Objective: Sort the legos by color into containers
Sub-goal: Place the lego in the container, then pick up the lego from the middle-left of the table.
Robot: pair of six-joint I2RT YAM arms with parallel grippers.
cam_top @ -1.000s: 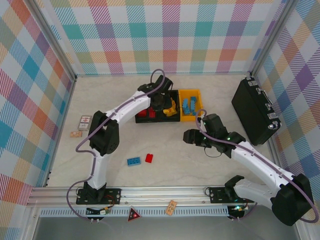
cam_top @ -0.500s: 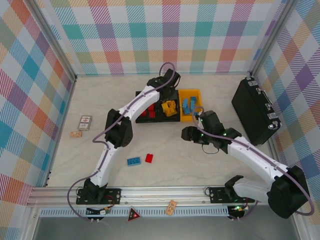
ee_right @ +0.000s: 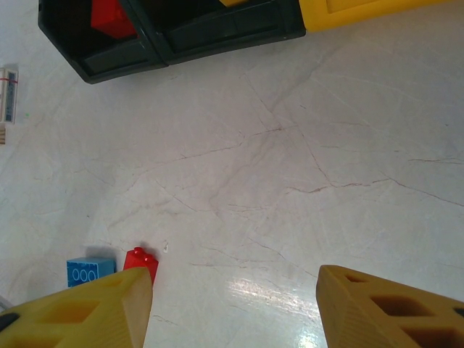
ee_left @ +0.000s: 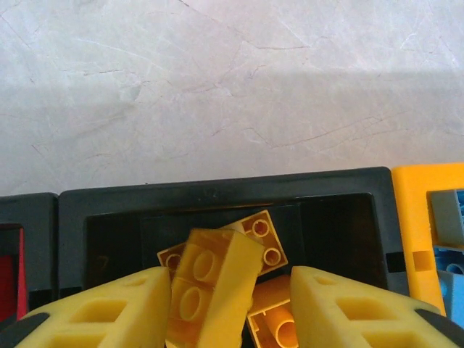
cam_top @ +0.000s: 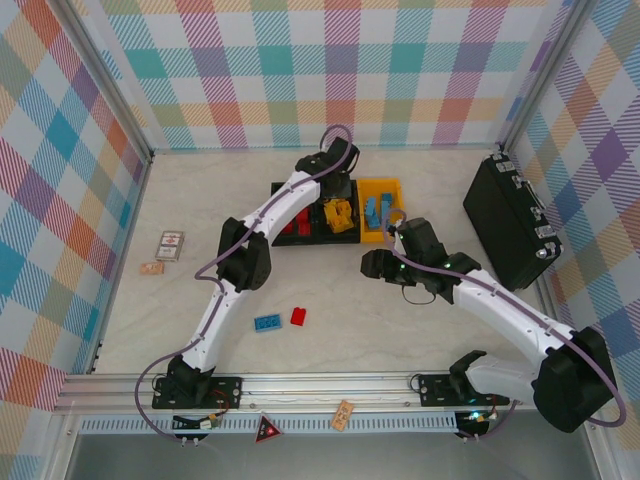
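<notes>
Hanging open, left pincer (ee_left: 230, 284) has yellow brick (ee_left: 206, 286) loose inside; right pincer (ee_right: 232, 290) open, empty. Target red brick (ee_right: 141, 259) at its 8 o'clock: likely light, rigid, slick; pinch flat sides.

Both arms are the same build: the left arm (cam_top: 215, 315) and right arm (cam_top: 505, 312) have glossy white tube links with pretty chunky black joint housings, each on a black base plate (cam_top: 226, 389) bolted to the rail. A greyish-purple cable (cam_top: 337, 127) loops along each one, and the fingers (ee_left: 109, 315) are blocky yellow plastic with rectangular pockets moulded in
</notes>
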